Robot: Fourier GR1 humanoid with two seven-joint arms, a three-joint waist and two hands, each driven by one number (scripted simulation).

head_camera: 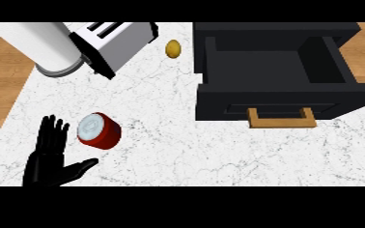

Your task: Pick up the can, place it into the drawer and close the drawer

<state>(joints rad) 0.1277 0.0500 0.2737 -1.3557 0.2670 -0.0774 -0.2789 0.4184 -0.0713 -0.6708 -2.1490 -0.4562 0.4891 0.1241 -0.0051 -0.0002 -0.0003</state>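
Can (99, 130) upright on the counter (164, 125), just beside left hand (49, 162), fingers spread, holding nothing. Drawer (274, 84) open, well apart to the right. Best gripped around the red wall, not the pale end.

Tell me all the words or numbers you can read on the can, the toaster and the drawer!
None: no words, numbers or signs can be read anywhere.
Red can: pale lid with a faint mark, too blurred to read.
Toaster: no label shows.
Black drawer with its wooden handle: plain.
White roll: blank.
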